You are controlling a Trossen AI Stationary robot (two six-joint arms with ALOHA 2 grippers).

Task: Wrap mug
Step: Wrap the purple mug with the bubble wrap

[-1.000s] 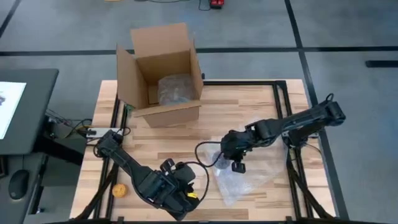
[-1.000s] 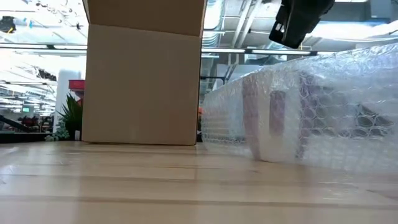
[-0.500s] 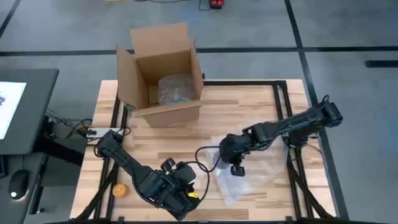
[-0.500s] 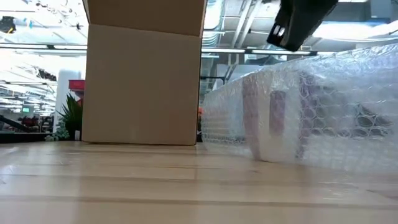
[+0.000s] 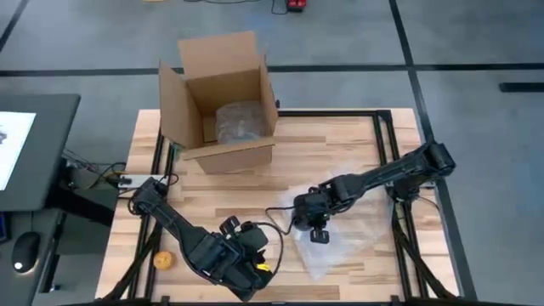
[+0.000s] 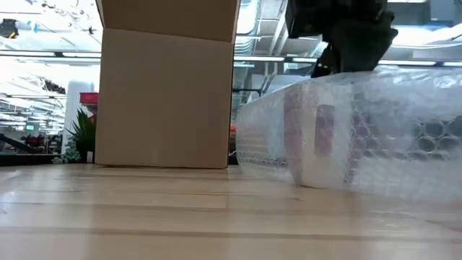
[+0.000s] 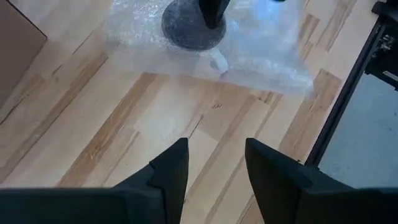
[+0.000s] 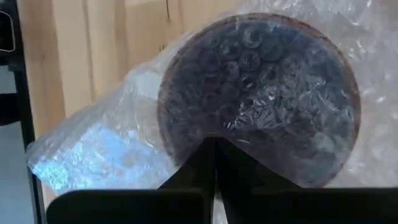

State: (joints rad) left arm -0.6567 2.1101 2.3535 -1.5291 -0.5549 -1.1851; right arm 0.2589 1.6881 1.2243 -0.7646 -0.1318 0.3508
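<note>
The right gripper [image 5: 307,223] has slid in from the right and dropped low, its dark fingers [image 8: 214,165] pressed together on the clear, crinkly bubble wrap sheet [image 5: 340,240] draped over the round dark-mouthed white mug [image 6: 317,148]. The mug stands upright on the pale wooden slatted table [image 5: 327,149], front right. The left gripper [image 7: 214,165] waits at the front edge, jaws spread. The brown cardboard box [image 5: 219,102] sits behind
</note>
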